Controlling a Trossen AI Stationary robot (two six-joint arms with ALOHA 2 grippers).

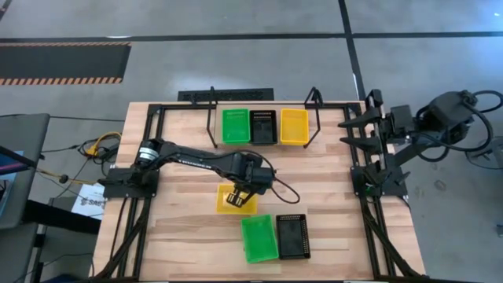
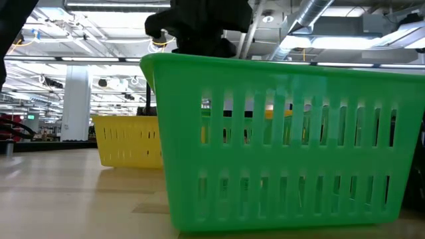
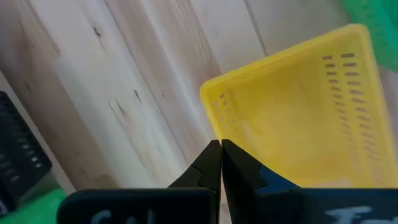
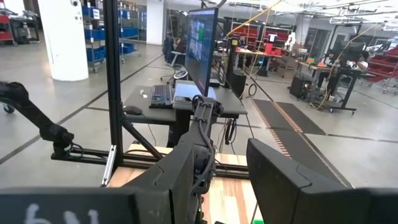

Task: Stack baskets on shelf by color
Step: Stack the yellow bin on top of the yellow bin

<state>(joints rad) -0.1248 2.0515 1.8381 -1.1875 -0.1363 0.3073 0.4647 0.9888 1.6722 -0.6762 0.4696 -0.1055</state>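
Shelf (image 1: pixel 263 101) sits at far edge of tabletop (image 1: pixel 181 236), w/ three baskets in a row on it, L to R: green basket (image 1: pixel 235 126), black basket (image 1: pixel 262 126), yellow basket (image 1: pixel 294 126). Each looks empty from above; can't tell if any is a stack.

Mid-tabletop: loose yellow basket (image 1: pixel 236 199), empty inside per left wrist view (image 3: pixel 298 118). Nearer the front edge, a pair side by side and touching: loose green basket (image 1: pixel 259 237), tilted a bit, then loose black basket (image 1: pixel 292 236). Both look empty. In low view the loose green one (image 2: pixel 285 139) fills most of the frame and blocks the tabletop behind it; the loose yellow one (image 2: pixel 129 141) shows to its left, farther back.

Left gripper (image 1: pixel 235 201) reaches out over the loose yellow basket, pointing down onto it. Jaws clenched tight, tips together (image 3: pixel 220 163), over the basket's far rim; nothing visible between the tips, so no grasp seen. Can't tell if the tips touch the rim.

Right gripper (image 4: pixel 219 180) is parked at the right edge of the tabletop, by the frame rails, well apart from all baskets. Jaws released, a clear gap between the fingers (image 4: pixel 283 180), holding nothing.

Around: black frame rails (image 1: pixel 145 149) edge the tabletop. Beyond the tabletop, right wrist view shows a desk w/ monitor (image 4: pixel 200 53) and keyboard (image 4: pixel 160 96).
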